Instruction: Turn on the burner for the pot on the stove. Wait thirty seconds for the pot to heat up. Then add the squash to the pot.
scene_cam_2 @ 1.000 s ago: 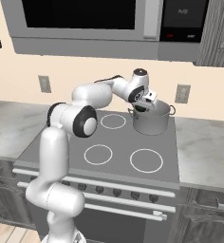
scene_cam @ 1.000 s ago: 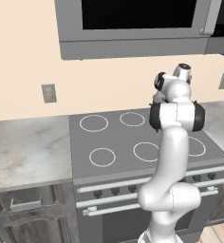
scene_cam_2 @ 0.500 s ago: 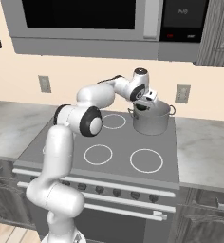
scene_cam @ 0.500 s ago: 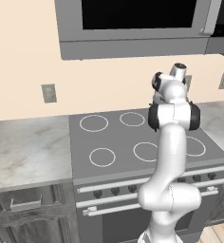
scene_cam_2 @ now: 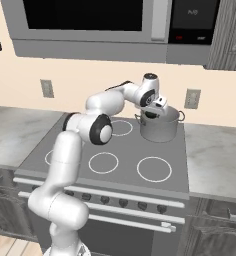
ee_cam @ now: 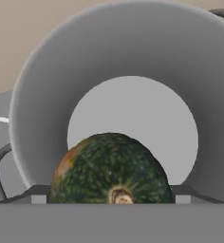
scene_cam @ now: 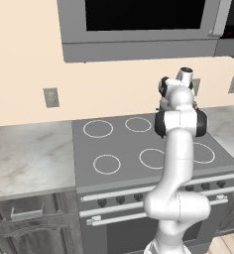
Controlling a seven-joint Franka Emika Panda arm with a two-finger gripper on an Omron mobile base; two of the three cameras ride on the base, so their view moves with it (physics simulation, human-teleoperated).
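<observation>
Left base view: the white arm rises in front of the stove [scene_cam: 124, 149].

Right base view: the hand hangs over the pot [scene_cam_2: 160, 127] on the far right burner.

Hand view: the fingers [ee_cam: 111, 192], spread wide, grip the squash [ee_cam: 109, 168] above the pot's [ee_cam: 47, 85] mouth.

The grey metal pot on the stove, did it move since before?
No. The grey metal cylindrical pot sits on the same back-right burner ring of the dark flat-top stove, below the wall outlet.

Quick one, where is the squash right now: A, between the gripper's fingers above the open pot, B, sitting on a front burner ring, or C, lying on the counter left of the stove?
A: in the hand view the squash sits between the fingertips with the pot open behind it.
</observation>
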